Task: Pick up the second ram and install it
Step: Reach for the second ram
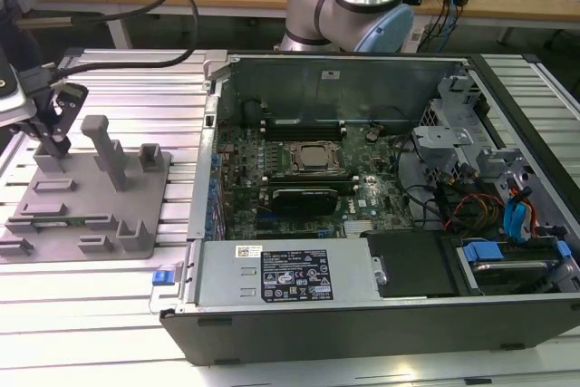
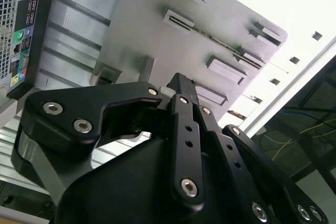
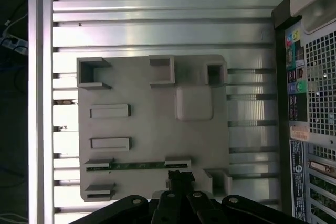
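The second ram is a thin green stick standing on edge in a slot of the grey fixture tray. In the exterior view the second ram lies near the tray's front. It also shows as a thin line on the tray in the second wrist view. My gripper hangs over the back of the tray, on the exterior view's left. It is shut with nothing in it. In the first wrist view the gripper sits just beside the stick, apart from it.
An open computer case stands to the exterior view's right of the tray. Its motherboard carries a processor socket, dark memory slots and a black expansion card. Tall grey posts rise from the tray. The ribbed metal table lies all around.
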Tool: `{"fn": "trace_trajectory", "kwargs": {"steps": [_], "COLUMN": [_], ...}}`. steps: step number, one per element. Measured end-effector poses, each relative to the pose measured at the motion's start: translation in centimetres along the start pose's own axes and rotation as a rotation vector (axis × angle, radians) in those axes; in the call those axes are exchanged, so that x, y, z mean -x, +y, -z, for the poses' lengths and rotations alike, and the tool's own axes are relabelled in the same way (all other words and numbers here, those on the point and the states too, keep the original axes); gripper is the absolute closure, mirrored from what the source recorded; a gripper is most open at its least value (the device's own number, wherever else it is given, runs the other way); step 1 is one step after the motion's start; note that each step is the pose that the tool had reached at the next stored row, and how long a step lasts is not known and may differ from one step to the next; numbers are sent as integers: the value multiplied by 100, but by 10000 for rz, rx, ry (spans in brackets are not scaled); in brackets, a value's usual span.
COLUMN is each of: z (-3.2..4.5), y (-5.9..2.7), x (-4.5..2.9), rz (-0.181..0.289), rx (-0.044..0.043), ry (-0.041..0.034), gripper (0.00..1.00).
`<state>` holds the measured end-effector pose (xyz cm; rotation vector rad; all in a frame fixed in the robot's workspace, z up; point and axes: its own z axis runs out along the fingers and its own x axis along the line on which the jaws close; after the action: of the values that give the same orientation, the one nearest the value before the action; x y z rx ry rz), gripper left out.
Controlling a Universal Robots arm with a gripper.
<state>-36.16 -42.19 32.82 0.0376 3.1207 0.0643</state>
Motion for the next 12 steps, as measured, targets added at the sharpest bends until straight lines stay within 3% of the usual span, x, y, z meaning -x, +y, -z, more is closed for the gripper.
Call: {"fn": "trace_trajectory", "kwargs": {"steps": [12], "z": [-101], "y": [-63], "x": [-95], "rz": [59], "rx": [1], "ry": [25], "gripper": [92]}}
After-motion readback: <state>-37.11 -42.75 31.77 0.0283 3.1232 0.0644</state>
